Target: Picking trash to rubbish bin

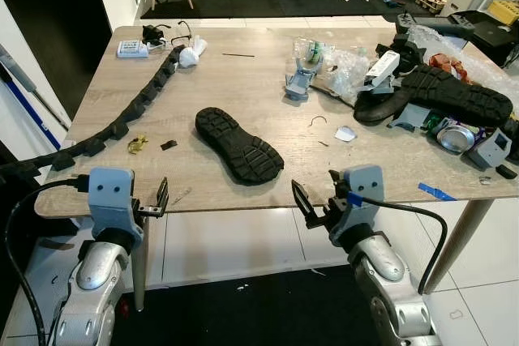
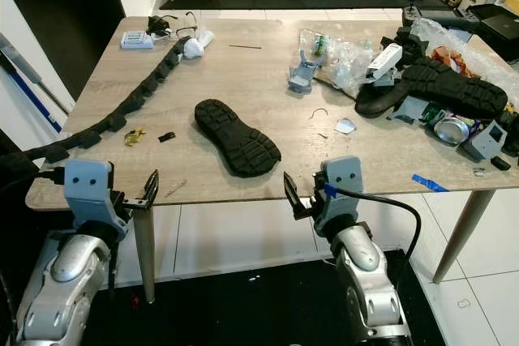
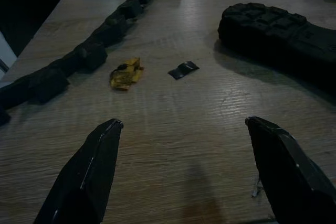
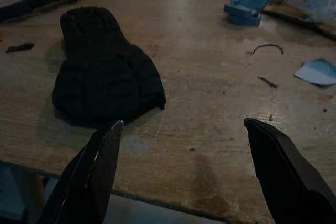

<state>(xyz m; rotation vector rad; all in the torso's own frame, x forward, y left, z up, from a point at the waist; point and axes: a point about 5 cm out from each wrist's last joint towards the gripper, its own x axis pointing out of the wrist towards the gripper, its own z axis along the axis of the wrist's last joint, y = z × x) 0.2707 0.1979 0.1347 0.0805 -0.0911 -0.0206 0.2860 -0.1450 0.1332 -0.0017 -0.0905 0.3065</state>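
On the wooden table (image 1: 259, 103) a black shoe sole (image 1: 239, 145) lies in the middle, tread up. Left of it lie a crumpled yellow wrapper (image 1: 136, 144) and a small black scrap (image 1: 168, 144). A white paper scrap (image 1: 346, 133) lies right of the sole. My left gripper (image 1: 152, 200) hovers at the table's front edge, open and holding nothing, with the yellow wrapper (image 3: 125, 73) ahead of its fingers. My right gripper (image 1: 318, 192) is at the front edge too, open, with the sole (image 4: 102, 69) ahead of it.
A long black segmented strip (image 1: 138, 107) runs down the table's left side. A heap at the right holds a plastic bag (image 1: 345, 66), a second black sole (image 1: 454, 95), a tin can (image 1: 456, 137) and blue parts (image 1: 298, 85). White tissue (image 1: 190, 54) lies far left.
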